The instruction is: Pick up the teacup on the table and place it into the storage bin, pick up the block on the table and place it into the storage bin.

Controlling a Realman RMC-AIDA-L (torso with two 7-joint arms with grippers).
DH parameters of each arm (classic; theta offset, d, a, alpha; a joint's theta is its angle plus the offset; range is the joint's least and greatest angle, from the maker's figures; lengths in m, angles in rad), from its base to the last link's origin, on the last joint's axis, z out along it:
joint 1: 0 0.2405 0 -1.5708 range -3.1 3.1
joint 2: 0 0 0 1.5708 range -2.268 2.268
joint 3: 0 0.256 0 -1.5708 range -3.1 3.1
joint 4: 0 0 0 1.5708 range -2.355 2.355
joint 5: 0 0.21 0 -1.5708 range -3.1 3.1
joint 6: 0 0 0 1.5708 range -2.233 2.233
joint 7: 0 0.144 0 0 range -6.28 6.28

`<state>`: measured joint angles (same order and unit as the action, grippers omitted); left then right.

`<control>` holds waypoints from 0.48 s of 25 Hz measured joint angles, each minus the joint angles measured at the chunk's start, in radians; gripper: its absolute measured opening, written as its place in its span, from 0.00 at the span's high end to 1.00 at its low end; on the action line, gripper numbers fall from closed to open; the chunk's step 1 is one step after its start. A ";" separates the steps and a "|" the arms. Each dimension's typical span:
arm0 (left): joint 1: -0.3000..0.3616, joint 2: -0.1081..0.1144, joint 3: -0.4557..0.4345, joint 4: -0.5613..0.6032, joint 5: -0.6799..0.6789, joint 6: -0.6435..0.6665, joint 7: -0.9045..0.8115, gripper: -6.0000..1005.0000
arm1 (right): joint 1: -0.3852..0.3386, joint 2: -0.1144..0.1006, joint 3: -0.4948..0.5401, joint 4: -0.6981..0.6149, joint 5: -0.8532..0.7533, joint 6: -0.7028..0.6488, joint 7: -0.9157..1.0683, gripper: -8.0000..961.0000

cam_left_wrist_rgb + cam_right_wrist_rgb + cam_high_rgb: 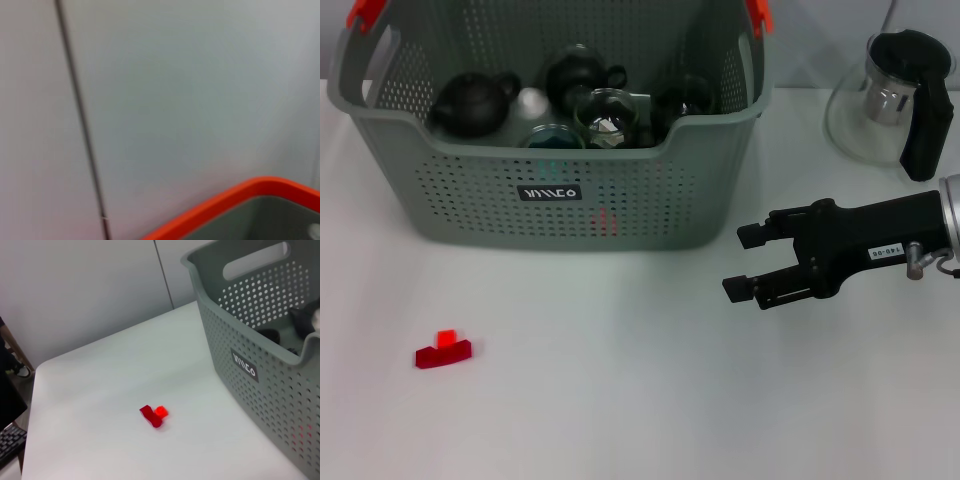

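The red block [443,350] lies on the white desk [620,400] in front of the grey storage bin [550,200], well apart from the right gripper [748,262], whose jaws are released and empty. Left gripper unseen. A low, small block could slip if those jaws close off-centre

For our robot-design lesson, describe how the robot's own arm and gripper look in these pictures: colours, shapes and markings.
Only the right arm shows, in the head view. The right gripper is matte black, with two blocky, squared fingers on a black body. A small white label with dark print sits on that body. Behind it comes a silver metal wrist ring, with a small metal fitting below it. The left gripper is in no view.
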<state>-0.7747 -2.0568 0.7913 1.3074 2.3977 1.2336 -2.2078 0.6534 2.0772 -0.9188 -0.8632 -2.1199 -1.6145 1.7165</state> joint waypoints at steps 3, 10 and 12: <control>0.021 -0.002 -0.003 0.046 0.002 -0.007 -0.008 0.41 | 0.000 -0.002 0.000 0.002 0.000 0.000 -0.002 0.10; 0.143 -0.030 0.009 0.323 -0.092 0.260 0.002 0.17 | 0.004 -0.002 0.000 0.004 0.000 0.002 -0.011 0.10; 0.182 -0.051 0.017 0.415 -0.115 0.379 0.038 0.11 | 0.004 -0.002 0.000 0.004 0.000 0.005 -0.012 0.10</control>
<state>-0.5926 -2.1076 0.8084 1.7220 2.2823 1.6125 -2.1695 0.6577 2.0754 -0.9188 -0.8587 -2.1199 -1.6093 1.7049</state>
